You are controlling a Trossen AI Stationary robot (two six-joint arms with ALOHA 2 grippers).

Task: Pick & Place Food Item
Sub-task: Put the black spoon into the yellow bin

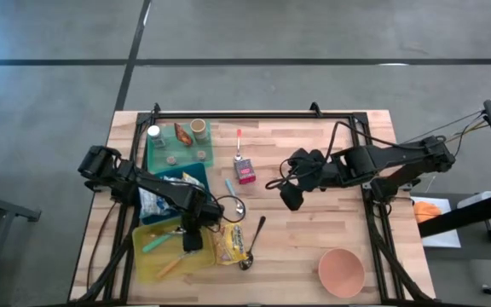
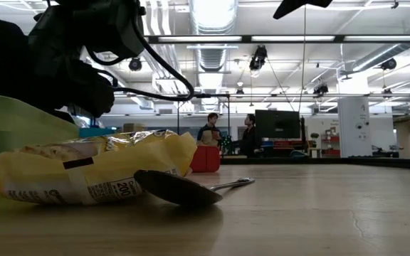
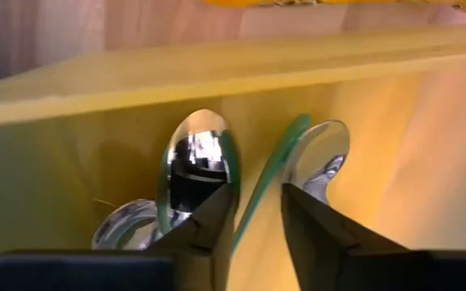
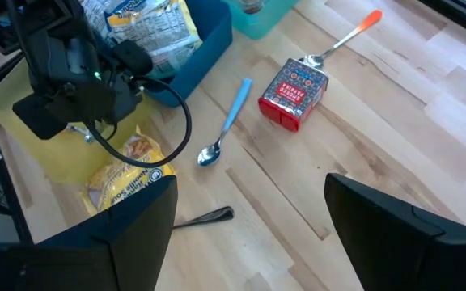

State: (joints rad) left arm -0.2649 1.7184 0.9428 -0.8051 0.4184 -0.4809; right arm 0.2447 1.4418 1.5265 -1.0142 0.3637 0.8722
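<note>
Down in the lower left of the high view, the left gripper (image 1: 192, 241) points into the yellow bin (image 1: 147, 265), its arm stretching in from the table's left edge. In the left wrist view its two dark fingers (image 3: 209, 226) stand a little apart, with a green-handled utensil (image 3: 265, 182) running up between them; whether they touch it is hard to tell. Shiny spoon bowls (image 3: 196, 166) lie against the bin's yellow wall just beyond the fingertips.

The right gripper (image 1: 291, 197) hangs over bare wood right of centre, its arm coming in from the right edge, fingers (image 4: 383, 230) spread wide and holding nothing.

A yellow snack bag (image 1: 228, 243), crinkled and printed, lies on the table against the bin's right side; in the low view it fills the lower left with a dark spoon (image 2: 180, 188) resting just in front of it. A second bag of snacks (image 1: 153, 203) sits in the blue bin (image 1: 196, 176) above the yellow one.

Further up, a teal tray (image 1: 156, 158) carries small items. A red carton (image 1: 245, 173) stands near the middle, an orange-handled spoon (image 1: 239, 141) just above it and a blue-handled spoon (image 1: 230, 188) to its lower left. A pink bowl (image 1: 341, 271) sits at lower right.
</note>
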